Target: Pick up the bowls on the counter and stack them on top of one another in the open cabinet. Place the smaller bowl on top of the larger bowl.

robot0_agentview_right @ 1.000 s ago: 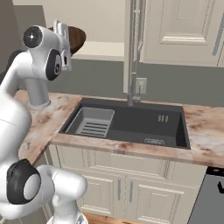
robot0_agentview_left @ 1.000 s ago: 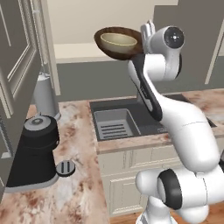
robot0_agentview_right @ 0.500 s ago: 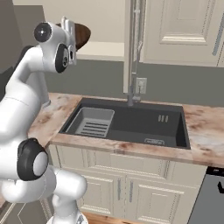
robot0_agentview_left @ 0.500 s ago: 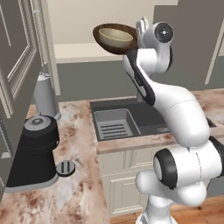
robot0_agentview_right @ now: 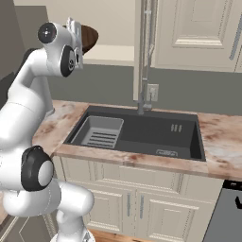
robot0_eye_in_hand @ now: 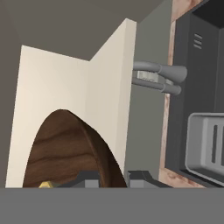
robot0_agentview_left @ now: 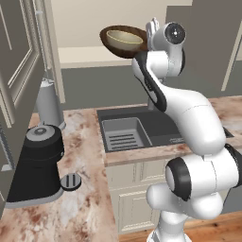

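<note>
We note the claw [robot0_agentview_left: 150,33] clenched on the rim of the brown bowl [robot0_agentview_left: 124,46], the small tan bowl [robot0_agentview_left: 124,38] already nested inside, both raised at the open cabinet [robot0_agentview_left: 80,54] shelf; setting them down remains.

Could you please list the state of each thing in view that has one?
gripper: shut on the larger bowl's rim.
larger bowl: held high, tilted, near the cabinet shelf.
smaller bowl: nested inside the larger bowl.
open cabinet: door open, shelf bare.
faucet: no water running.
</note>
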Robot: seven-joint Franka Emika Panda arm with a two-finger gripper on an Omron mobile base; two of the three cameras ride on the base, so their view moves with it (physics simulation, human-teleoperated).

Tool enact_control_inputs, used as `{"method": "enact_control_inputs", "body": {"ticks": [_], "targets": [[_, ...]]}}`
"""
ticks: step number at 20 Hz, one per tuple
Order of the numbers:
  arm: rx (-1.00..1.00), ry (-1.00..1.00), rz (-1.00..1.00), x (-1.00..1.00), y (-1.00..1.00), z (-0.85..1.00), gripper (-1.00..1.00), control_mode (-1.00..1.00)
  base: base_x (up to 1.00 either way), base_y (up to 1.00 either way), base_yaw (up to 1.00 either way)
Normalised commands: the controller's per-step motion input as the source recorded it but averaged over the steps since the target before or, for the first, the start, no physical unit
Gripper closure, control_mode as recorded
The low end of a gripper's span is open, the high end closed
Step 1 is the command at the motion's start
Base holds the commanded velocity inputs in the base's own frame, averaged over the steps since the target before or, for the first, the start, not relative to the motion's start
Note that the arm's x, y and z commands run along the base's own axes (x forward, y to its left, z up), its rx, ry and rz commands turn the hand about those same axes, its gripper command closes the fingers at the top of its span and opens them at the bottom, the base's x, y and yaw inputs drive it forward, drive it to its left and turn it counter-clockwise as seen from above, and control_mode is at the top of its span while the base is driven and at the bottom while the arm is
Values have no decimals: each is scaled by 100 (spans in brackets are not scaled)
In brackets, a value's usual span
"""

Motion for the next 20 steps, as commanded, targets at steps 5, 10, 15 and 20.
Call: {"method": "enact_control_inputs", "body": {"ticks": [5, 10, 15, 20], "targets": [[0, 0, 0, 10, 0, -11, 100, -100, 0, 0, 0], [0, 0, 0, 40, 4, 0, 100, -100, 0, 0, 0], [0, 0, -1, 56, 12, 0, 100, -100, 0, 0, 0], [0, 0, 0, 57, 15, 0, 100, -100, 0, 0, 0]]}}
